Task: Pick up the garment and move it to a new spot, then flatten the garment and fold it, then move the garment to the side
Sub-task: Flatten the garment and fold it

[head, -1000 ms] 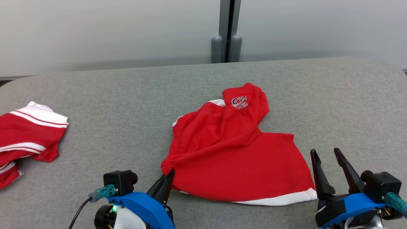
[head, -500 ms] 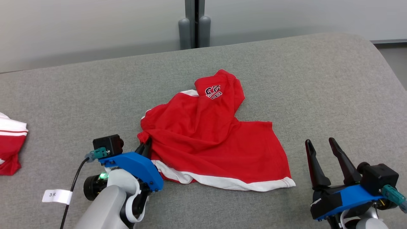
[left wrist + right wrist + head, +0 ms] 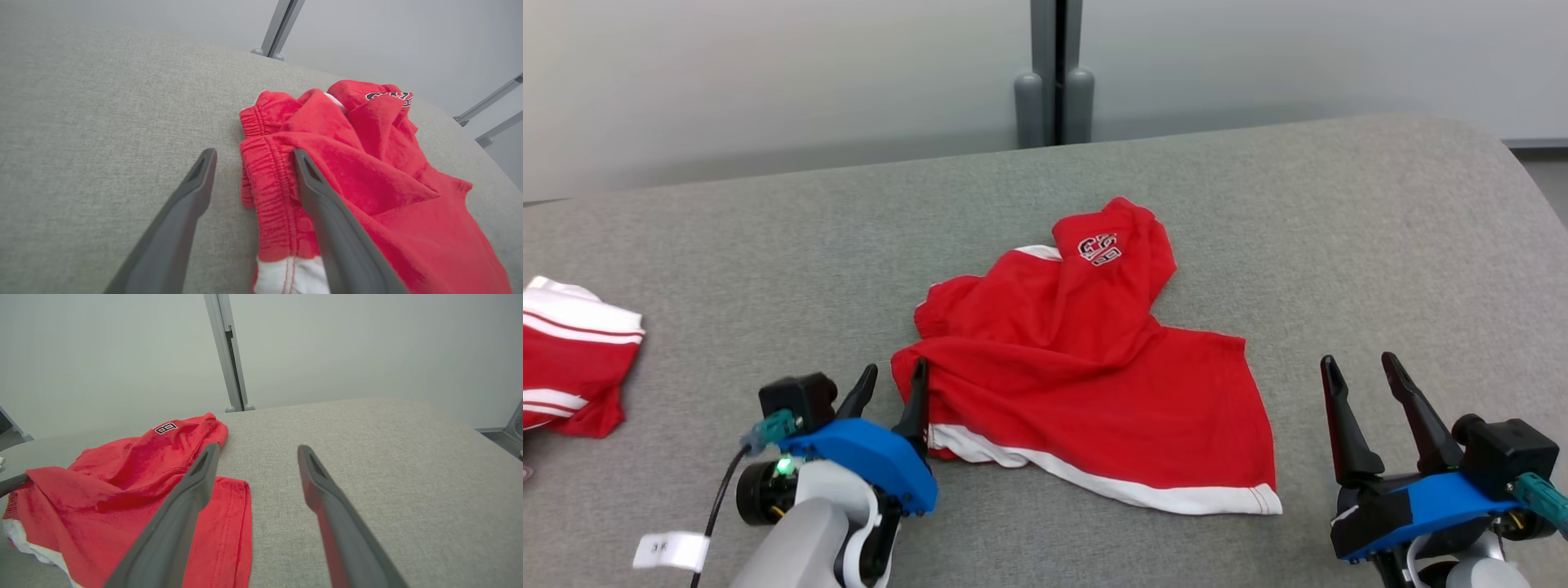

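Observation:
The garment (image 3: 1094,384) is a pair of red shorts with white trim and a small logo, lying crumpled in the middle of the grey cloth-covered table (image 3: 768,245). My left gripper (image 3: 895,376) stands open at its left edge. In the left wrist view the gathered waistband of the garment (image 3: 265,179) lies between the spread fingers of the left gripper (image 3: 254,155), against the right one. My right gripper (image 3: 1357,363) is open and holds nothing, just right of the garment's hem. The right wrist view shows the right gripper (image 3: 257,449) over bare table, with the garment (image 3: 122,482) to its left.
A second red garment with white stripes (image 3: 572,367) lies at the table's left edge. A grey post (image 3: 1054,73) stands against the pale wall behind the table. The table's rounded corner (image 3: 1494,155) falls away at the far right. A white tag (image 3: 670,551) hangs on the left arm's cable.
My left gripper, shut on the garment's left edge a second ago, carried it away from me and has now opened and let go. The head camera has shifted sideways. The right gripper stayed open.

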Controlling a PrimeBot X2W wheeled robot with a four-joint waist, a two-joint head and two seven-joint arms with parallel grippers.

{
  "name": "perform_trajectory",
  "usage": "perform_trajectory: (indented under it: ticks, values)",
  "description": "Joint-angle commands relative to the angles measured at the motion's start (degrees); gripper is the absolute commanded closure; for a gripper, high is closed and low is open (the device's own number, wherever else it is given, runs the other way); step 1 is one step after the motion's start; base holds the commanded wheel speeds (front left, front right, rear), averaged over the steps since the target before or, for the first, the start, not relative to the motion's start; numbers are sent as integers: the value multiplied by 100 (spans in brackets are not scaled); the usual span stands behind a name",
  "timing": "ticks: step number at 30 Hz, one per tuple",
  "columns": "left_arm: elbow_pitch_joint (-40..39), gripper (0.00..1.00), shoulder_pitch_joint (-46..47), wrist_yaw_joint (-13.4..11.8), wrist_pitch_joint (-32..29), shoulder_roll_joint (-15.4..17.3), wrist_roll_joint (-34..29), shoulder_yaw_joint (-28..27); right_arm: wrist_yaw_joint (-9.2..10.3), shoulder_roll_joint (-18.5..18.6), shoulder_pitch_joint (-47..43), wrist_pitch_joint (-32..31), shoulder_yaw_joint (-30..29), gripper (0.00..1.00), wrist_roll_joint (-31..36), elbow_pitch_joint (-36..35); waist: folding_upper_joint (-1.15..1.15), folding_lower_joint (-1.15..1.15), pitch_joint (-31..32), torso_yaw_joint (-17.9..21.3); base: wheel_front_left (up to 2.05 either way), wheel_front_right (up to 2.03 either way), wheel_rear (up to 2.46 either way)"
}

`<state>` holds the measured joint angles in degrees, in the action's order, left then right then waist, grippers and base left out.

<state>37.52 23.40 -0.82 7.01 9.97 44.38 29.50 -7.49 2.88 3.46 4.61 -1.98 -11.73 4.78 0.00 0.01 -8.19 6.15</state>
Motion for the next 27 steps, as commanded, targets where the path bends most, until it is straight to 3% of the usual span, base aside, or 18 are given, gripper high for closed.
perform_trajectory:
  ticks: [1,16,27]
  values:
    - [-48,0,-116,50,101,31,9,-2,-1,1,-43,-7,-21,0,20,-17,0,-1,122,-128,0,0,0]
    - [-1266,0,-1237,41,803,506,-323,-338,-1,2,-297,-79,-165,0,16,-27,0,-1,593,-502,0,0,0]
    - [-2541,0,-2324,98,817,423,-1465,-1545,-1,2,-736,-39,-215,0,119,9,0,-1,794,-525,0,0,0]
